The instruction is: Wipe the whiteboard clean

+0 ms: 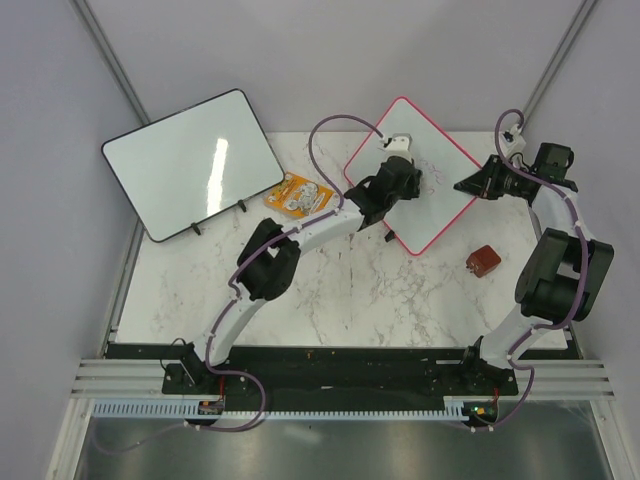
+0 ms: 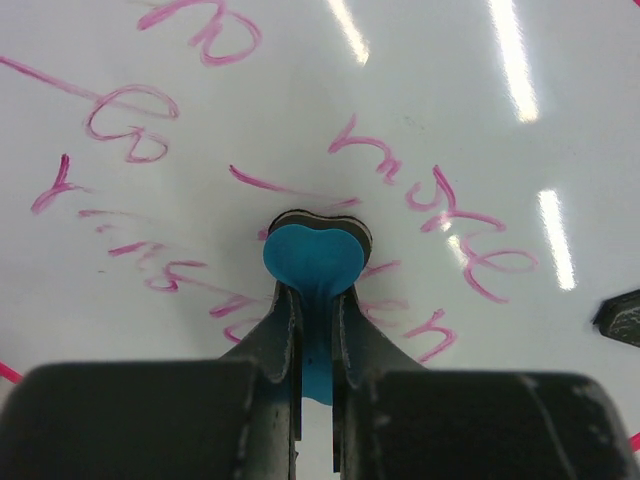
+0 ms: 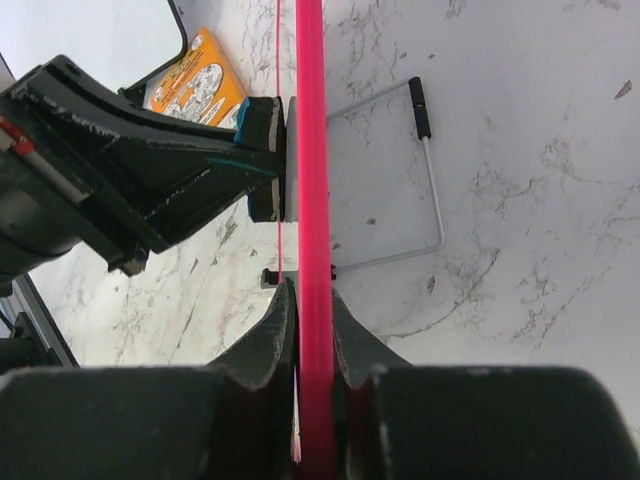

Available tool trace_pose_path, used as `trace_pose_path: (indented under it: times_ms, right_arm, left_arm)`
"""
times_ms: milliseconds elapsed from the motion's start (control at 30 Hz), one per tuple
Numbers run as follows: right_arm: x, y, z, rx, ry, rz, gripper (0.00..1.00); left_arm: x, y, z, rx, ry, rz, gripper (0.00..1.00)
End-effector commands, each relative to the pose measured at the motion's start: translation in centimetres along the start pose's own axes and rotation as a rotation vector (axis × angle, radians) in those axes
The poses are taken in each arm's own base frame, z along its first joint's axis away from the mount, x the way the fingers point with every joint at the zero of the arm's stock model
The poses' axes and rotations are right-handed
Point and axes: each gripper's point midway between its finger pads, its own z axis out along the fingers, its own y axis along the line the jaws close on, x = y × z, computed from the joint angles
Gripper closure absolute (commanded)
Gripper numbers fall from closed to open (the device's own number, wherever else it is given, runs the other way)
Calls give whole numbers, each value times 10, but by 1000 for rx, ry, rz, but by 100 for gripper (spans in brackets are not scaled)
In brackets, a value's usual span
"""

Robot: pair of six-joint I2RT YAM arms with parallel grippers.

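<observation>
The whiteboard (image 1: pixel 430 160) is square with a pink frame and stands tilted at the back middle of the table. Pink handwriting (image 2: pixel 440 210) covers its face in the left wrist view. My left gripper (image 1: pixel 398 182) is shut on a blue heart-shaped eraser (image 2: pixel 312 258) and presses it against the board among the writing. My right gripper (image 1: pixel 472 184) is shut on the board's pink frame edge (image 3: pixel 312 150) at its right side. In the right wrist view the eraser (image 3: pixel 258 130) sits against the board's face.
A larger black-framed whiteboard (image 1: pixel 190 165) stands at the back left. An orange packet (image 1: pixel 298 195) lies between the boards. A small red-brown block (image 1: pixel 483 261) lies at the right. The board's wire stand (image 3: pixel 425 190) rests on the marble table (image 1: pixel 340 290).
</observation>
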Motion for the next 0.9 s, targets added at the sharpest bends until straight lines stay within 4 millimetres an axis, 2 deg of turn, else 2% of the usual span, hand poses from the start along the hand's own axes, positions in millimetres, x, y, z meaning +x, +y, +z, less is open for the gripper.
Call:
trace_pose_path:
  times_ms: [0, 133, 233, 433, 600, 700, 767, 800, 833, 867]
  right_arm:
    - [39, -15, 19, 86, 127, -183, 100]
    - [40, -13, 19, 79, 128, -187, 100]
    - [41, -11, 19, 72, 129, -191, 100]
    - [43, -12, 19, 65, 140, -193, 100]
    - [44, -10, 18, 53, 145, -199, 100]
    - [44, -8, 18, 44, 147, -203, 100]
    - [44, -8, 19, 39, 150, -203, 100]
    - [45, -7, 19, 35, 154, -206, 100]
    - [46, -7, 19, 33, 157, -205, 100]
    - [46, -5, 19, 29, 160, -203, 100]
  left_arm:
    - [24, 85, 24, -119, 111, -163, 98]
    - [9, 119, 39, -167, 78, -215, 98]
    - [1, 131, 45, -206, 49, -241, 98]
    - [9, 151, 54, -260, 36, -294, 98]
    - [20, 152, 48, -279, 88, -330, 98]
    - [36, 140, 43, -239, 142, -366, 98]
    - [42, 116, 42, -182, 142, -280, 98]
    - [38, 103, 41, -160, 121, -240, 98]
    - [39, 80, 42, -117, 102, -204, 98]
    - [37, 69, 42, -90, 95, -161, 98]
